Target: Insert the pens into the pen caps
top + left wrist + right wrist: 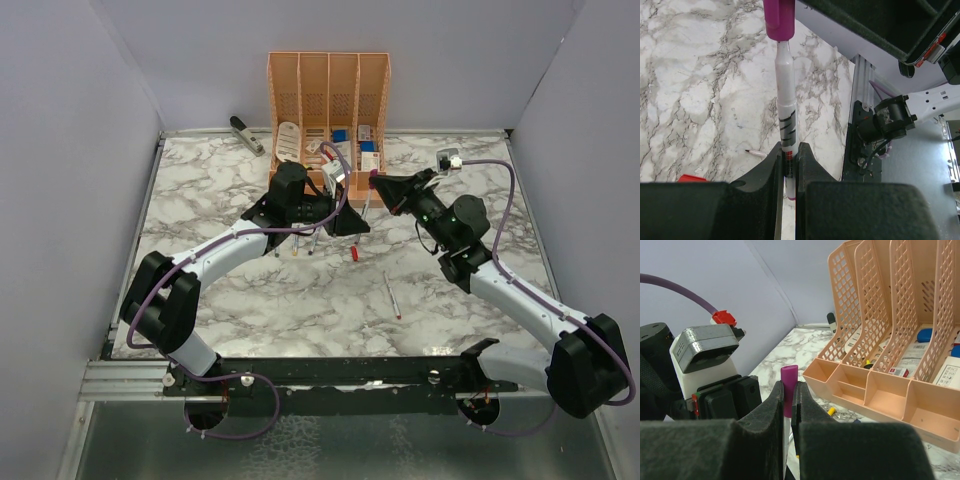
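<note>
Over the table [200,300], left pincer [789,152] clamps a pen [786,100], right pincer [788,390] the purple cap [788,374] hiding its tip.

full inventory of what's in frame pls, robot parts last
held pen: 1, whitish-grey, clamped in the left gripper, top end at the purple cap
purple cap: 1, purple, pinched in the right gripper
loose pen: 1, whitish with red tip, right of centre; a few more poke out from under the left arm, count unclear
red cap: 1, red, mid-table
yellow cap: 1, yellow, in front of the organiser
organiser: 1, peach, back edge
small boxes: several, blue and white, in the organiser
grey tool: 1, grey, back left
table: 1, white-grey marble
left gripper: 1, black, shut on the held pen
right gripper: 1, black, shut on the purple cap
</note>
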You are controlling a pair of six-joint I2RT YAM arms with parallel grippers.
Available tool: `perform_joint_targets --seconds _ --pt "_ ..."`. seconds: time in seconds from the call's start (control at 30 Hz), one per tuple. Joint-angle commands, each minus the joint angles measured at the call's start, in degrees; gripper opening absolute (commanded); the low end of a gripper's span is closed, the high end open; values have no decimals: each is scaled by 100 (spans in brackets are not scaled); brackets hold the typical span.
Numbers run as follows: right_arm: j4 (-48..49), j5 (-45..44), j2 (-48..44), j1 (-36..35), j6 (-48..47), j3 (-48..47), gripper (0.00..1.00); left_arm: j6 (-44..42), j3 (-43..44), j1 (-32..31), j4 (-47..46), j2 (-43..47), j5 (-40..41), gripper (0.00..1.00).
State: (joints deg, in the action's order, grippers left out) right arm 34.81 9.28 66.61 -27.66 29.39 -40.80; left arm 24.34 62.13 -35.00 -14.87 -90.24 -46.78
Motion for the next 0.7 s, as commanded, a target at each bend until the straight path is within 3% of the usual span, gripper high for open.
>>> perform_joint_targets --seconds 0.0,0.67 --pt "166 35 -45 -20 75 123 1 25 53 -33 -189 101 133 0" --pt "259 614 179 -71 340 190 1 141 256 -33 -274 -17 168 0"
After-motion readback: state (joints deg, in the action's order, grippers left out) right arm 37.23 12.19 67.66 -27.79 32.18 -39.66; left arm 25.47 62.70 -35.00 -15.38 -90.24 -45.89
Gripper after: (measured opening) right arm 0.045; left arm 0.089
